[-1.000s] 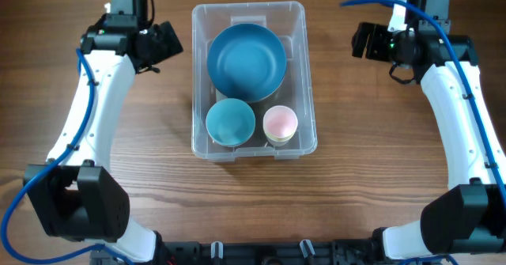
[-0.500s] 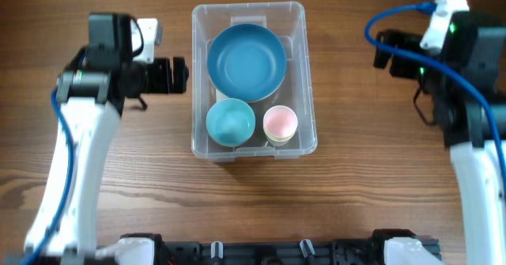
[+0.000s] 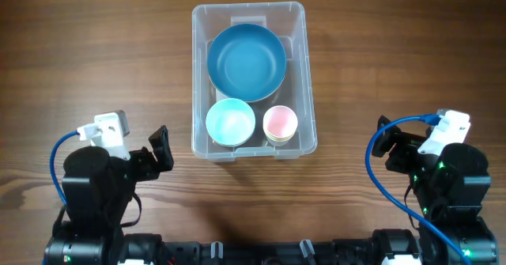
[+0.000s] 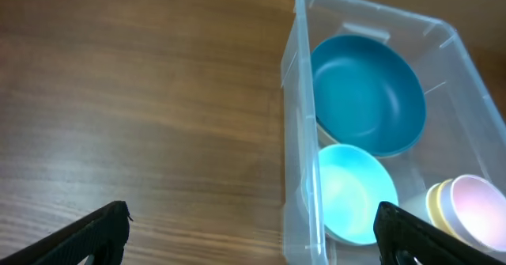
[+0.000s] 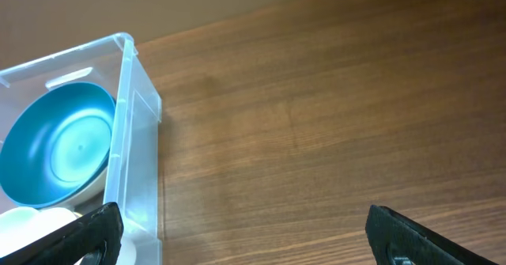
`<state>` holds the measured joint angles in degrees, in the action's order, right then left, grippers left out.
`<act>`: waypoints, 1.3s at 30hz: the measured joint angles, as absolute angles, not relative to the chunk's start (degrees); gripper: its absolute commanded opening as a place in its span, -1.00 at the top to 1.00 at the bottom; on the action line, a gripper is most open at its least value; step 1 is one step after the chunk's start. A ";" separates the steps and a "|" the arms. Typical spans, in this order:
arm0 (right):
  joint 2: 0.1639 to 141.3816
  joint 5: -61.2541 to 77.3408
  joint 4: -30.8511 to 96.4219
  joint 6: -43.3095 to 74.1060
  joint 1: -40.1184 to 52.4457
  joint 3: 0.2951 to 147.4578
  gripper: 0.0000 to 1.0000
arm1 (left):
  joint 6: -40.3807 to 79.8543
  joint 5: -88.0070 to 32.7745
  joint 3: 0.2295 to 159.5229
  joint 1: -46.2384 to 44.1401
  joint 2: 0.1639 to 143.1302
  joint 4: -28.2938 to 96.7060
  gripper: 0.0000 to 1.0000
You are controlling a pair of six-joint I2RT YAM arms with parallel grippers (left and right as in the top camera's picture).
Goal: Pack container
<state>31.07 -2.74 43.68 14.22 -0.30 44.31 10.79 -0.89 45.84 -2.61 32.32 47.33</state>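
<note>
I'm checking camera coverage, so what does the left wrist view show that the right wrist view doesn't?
Only the left wrist: the whole light blue bowl, inside the container. Only the right wrist: the table on the right arm's side of the container. Both: the container's clear wall, and the large dark blue bowl and the pink cup in it.
</note>
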 measured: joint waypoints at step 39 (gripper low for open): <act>1.45 7.73 -0.43 0.56 0.99 0.34 -1.00 | 11.09 -0.64 45.74 -2.61 32.40 52.45 -1.00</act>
<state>1.45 7.73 -0.43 0.56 0.99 0.34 11.09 -0.64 45.74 -2.61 32.40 52.45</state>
